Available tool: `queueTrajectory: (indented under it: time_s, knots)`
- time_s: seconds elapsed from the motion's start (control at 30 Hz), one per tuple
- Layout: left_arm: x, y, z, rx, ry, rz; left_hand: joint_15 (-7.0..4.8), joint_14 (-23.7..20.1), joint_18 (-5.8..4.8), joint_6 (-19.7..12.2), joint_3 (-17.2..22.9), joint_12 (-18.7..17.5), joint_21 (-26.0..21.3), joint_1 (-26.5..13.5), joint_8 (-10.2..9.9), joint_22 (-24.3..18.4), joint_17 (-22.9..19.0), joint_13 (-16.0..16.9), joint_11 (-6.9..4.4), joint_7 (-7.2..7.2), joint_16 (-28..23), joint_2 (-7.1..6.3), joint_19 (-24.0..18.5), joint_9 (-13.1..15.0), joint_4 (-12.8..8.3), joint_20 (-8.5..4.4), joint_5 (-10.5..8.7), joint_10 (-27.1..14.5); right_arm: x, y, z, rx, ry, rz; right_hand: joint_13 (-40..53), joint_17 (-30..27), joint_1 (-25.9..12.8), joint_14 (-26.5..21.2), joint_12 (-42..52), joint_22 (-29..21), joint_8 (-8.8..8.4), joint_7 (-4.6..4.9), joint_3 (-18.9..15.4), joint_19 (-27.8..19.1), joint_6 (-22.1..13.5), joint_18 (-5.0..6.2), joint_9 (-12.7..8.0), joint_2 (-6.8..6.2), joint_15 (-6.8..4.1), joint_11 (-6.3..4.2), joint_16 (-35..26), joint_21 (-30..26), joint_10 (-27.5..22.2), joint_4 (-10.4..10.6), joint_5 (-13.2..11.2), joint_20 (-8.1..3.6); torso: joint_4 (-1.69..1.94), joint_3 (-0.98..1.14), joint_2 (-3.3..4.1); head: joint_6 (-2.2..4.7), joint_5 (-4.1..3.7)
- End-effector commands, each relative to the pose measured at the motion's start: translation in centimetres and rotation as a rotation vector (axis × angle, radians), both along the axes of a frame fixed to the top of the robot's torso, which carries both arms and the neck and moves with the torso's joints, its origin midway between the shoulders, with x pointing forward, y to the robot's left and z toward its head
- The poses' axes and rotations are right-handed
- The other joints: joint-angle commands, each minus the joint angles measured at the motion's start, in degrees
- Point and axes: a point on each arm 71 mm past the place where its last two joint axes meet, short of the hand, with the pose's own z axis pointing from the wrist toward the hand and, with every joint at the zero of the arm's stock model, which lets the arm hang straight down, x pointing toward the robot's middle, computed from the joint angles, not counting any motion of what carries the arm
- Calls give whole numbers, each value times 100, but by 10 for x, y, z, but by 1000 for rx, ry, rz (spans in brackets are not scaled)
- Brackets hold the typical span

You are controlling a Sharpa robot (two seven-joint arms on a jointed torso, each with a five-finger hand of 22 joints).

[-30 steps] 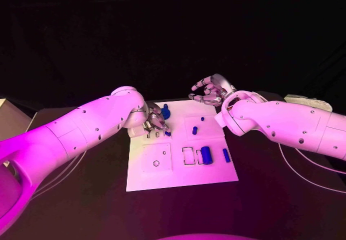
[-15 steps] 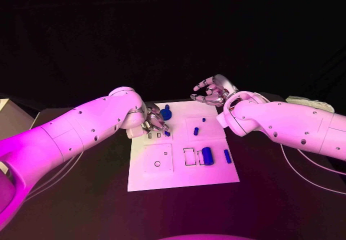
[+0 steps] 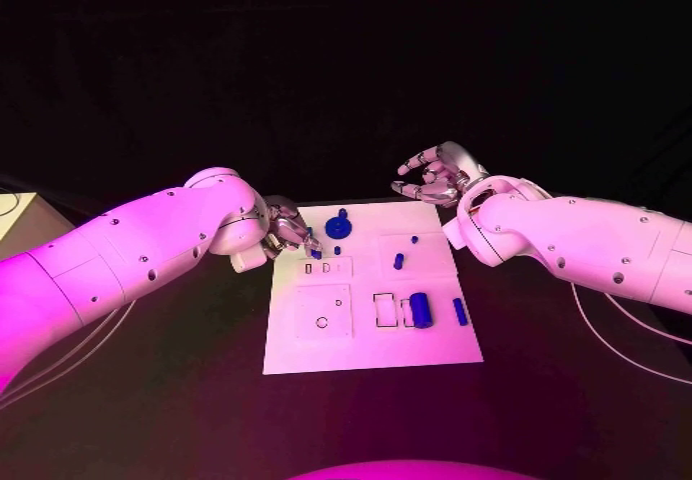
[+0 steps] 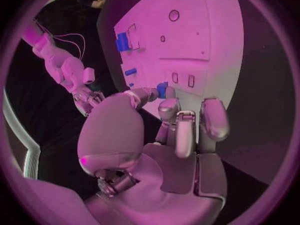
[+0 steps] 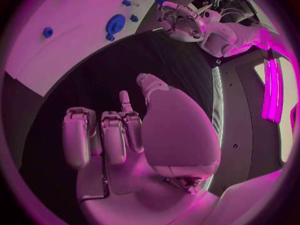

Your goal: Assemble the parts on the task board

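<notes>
The white task board (image 3: 368,335) lies in the middle of the table. My left hand (image 3: 289,236) hovers over its far left corner, beside two small slots (image 3: 326,267). It pinches a small blue part (image 4: 162,89) between thumb and finger. A blue gear (image 3: 339,225) stands just right of that hand. Other blue parts on the board are a peg (image 3: 398,261), a large block (image 3: 420,308) and a thin bar (image 3: 460,311). My right hand (image 3: 437,176) hangs above the table beyond the board's far right corner, fingers loosely curled and apart, holding nothing. The right wrist view shows the gear (image 5: 115,24) and my left hand (image 5: 178,20).
The black table (image 3: 577,400) surrounds the board. A pale box (image 3: 22,215) sits at the table's far left edge. Cables (image 3: 620,350) trail under my right arm. The board's near half has a round hole (image 3: 322,322) and outlined recesses.
The camera has shifted. Relative to the board, my left hand has drawn slightly toward the left edge, uncovering more of the gear. My right hand stays raised behind the board.
</notes>
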Motion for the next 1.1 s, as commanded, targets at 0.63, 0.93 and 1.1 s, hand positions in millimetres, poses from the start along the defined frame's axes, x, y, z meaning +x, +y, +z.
queueTrajectory:
  time_s: [0.63, 0.93, 1.1]
  knots:
    - [-5, -16, -11, 33, -100, 8, -49, 537, -108, 275, 892, 26, 36, -46, -6, 41, 1328, 20, -69, -233, -19, -41, 65, 1272, -928, -7, 90, 138, 0, -1, -2, -3, 5, 4, 1229, 1509, -40, 607, -15, 790, 1, 0, 36, 315, -55, -60, -3, -32, 39, 46, 36, -27, 268, -1, 37, 52, 9, -13, 22, -65, 14]
    - [-7, -18, -17, 51, -82, -8, -51, 537, -109, 279, 893, 26, 38, -46, -7, 44, 1327, 21, -71, -235, -20, -44, 67, 1273, -932, -9, 100, 141, -1, -1, -2, -3, 6, 5, 1229, 1509, -40, 607, -15, 790, 1, 0, 36, 315, -55, -60, -3, -32, 39, 46, 36, -27, 268, -1, 37, 52, 9, -20, 25, -93, 7]
    - [-7, -20, -18, 52, -82, -10, -51, 537, -109, 279, 893, 26, 38, -46, -7, 44, 1327, 21, -71, -235, -20, -44, 67, 1273, -932, -9, 100, 141, -1, -1, -2, -3, 6, 6, 1229, 1509, -40, 607, -15, 790, 1, 0, 36, 315, -55, -60, -3, -32, 39, 46, 36, -27, 268, -1, 37, 52, 7, -15, 32, -96, 0]
